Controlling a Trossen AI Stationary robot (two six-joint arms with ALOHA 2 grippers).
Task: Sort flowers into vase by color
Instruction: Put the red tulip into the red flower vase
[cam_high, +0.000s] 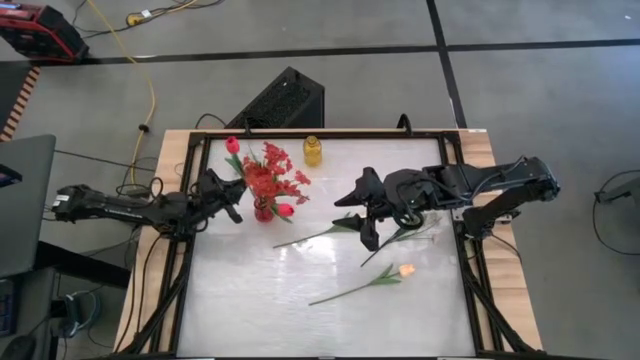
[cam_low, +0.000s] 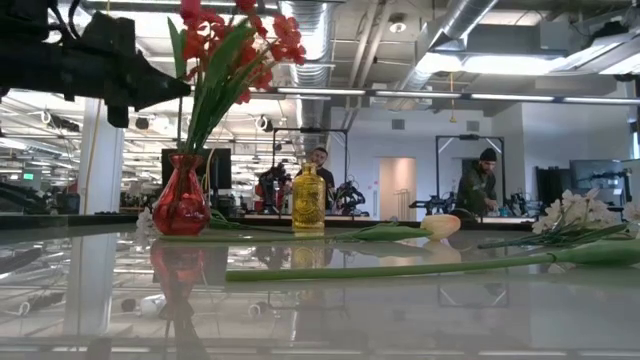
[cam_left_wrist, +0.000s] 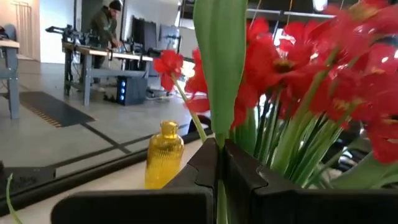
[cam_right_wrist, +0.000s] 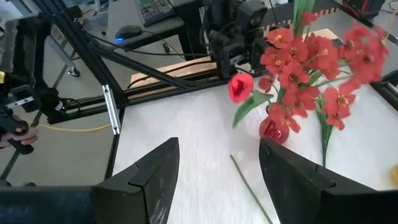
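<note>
Three loose stems lie on the worktop (cam_high: 250, 300), all nearer the right gripper (cam_high: 366, 232).
Its fingers spread wide above slanted green stems (cam_high: 318, 236); left gripper (cam_high: 236, 203) pinches a leaf at the red vase (cam_high: 262, 210).

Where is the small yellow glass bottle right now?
In the high view, the small yellow glass bottle stands near the table's far edge, just right of the red glass vase of red flowers, apart from both grippers.
</note>
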